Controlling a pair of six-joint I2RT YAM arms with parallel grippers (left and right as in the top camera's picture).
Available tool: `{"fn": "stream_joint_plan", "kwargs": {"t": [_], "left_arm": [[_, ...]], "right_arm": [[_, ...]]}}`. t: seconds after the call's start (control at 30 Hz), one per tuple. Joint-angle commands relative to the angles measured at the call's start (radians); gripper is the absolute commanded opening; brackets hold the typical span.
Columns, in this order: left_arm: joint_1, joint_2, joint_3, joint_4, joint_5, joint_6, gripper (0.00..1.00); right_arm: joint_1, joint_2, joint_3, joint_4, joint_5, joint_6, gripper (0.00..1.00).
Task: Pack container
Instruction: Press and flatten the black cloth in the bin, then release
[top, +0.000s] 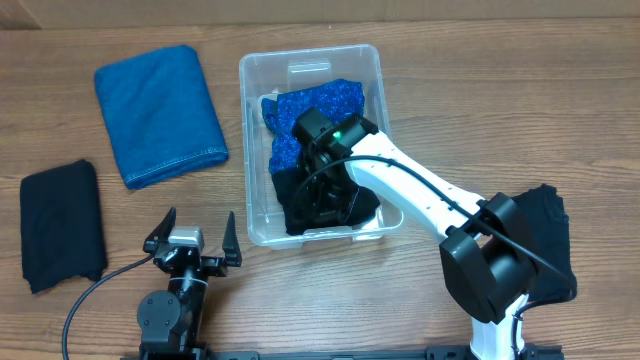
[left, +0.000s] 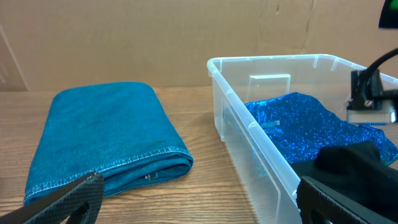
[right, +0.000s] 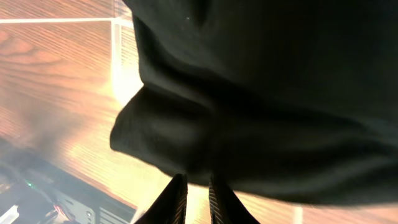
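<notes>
Container (top: 246, 150): clear bin, table centre toward far edge, upright. Probably light, stiff, slick-walled; rim looks like best hold. Inside: blue glitter cloth (top: 320, 110) at far end, black cloth (top: 300, 205) at near end. Right gripper (right: 198, 186) inside bin, fingers nearly together, empty, by black cloth. Left gripper (top: 199, 222) spread wide, empty, by near edge. Teal towel (top: 158, 115) far-left.

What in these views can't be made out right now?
1. The container front floor: overhead, black cloth and arm cover it.
2. The dark cloth at far right: overhead, the arm overlaps it.
</notes>
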Motion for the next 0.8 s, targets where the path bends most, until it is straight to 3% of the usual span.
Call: {"fn": "stream_joint_plan", "kwargs": {"t": [0.0,0.23,0.47,0.63,0.77], "left_arm": [[-0.002,-0.009,-0.004,0.0,0.0,0.019,1.0],[-0.002,-0.009,-0.004,0.0,0.0,0.019,1.0],[-0.002,-0.009,-0.004,0.0,0.0,0.019,1.0],[-0.002,-0.009,-0.004,0.0,0.0,0.019,1.0],[-0.002,-0.009,-0.004,0.0,0.0,0.019,1.0]], "right_arm": [[0.0,0.004,-0.05,0.051,-0.084,-0.003,0.17],[0.005,0.004,-0.098,0.127,-0.121,0.004,0.19],[0.069,0.005,-0.124,0.266,-0.116,0.109,0.2],[0.076,0.005,-0.115,0.27,0.061,0.102,0.17],[0.018,0.003,0.074,0.172,0.181,0.065,0.16]]}}
